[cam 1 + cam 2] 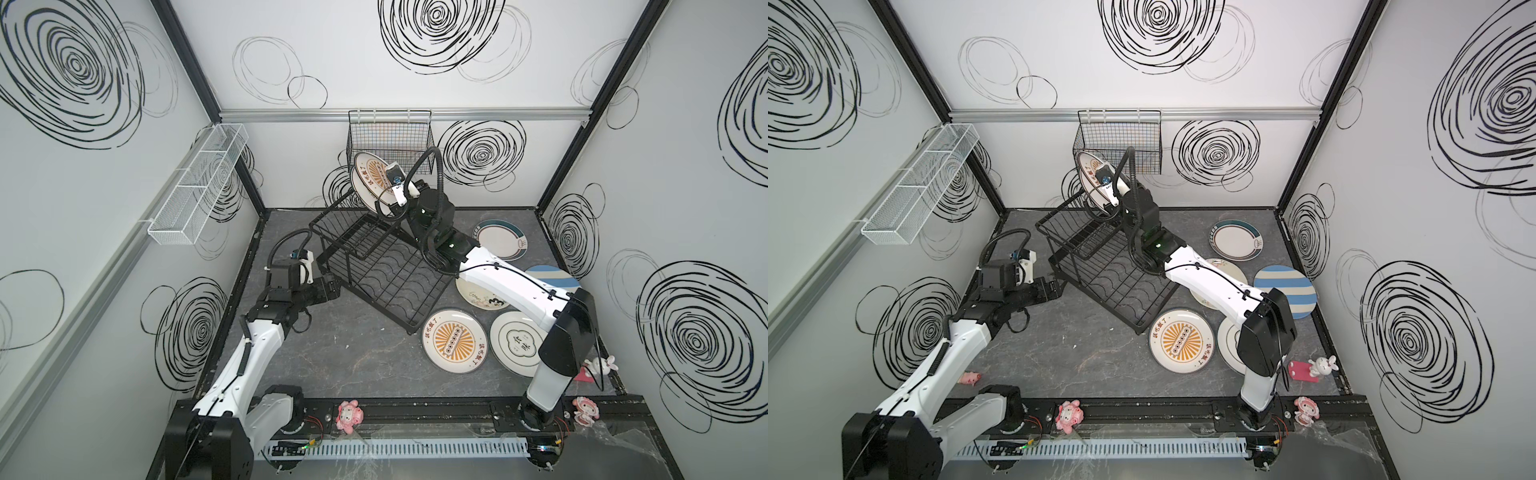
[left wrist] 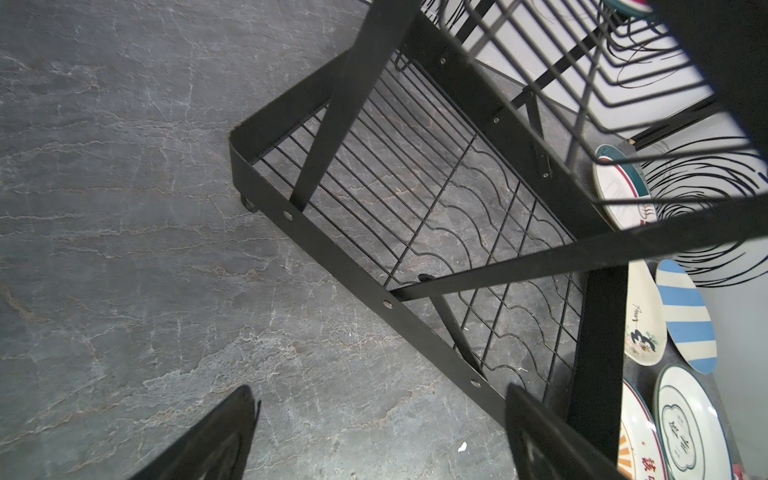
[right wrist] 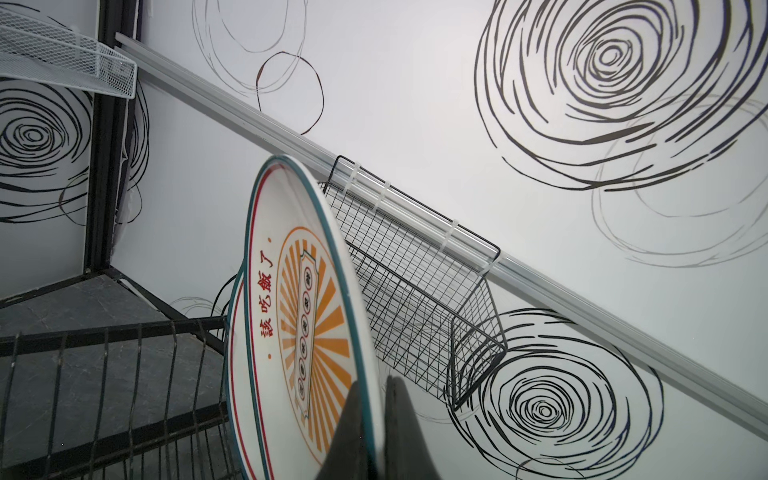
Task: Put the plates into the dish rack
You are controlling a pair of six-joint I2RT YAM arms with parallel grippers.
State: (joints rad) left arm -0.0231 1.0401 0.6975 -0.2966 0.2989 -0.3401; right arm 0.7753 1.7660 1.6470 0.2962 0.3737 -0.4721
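Right claw clamped tight on the sunburst plate's rim, and I'm holding it on edge over the dish rack's upper tier, beside another standing plate. Left claw gapes beside the rack's lower frame.

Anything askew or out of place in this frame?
The dish rack sits skewed, diagonal to the table edges. The loose plates beside it lie in a cluster, rims close together. The right gripper holds a sunburst plate on edge above the rack. Nothing looks broken.
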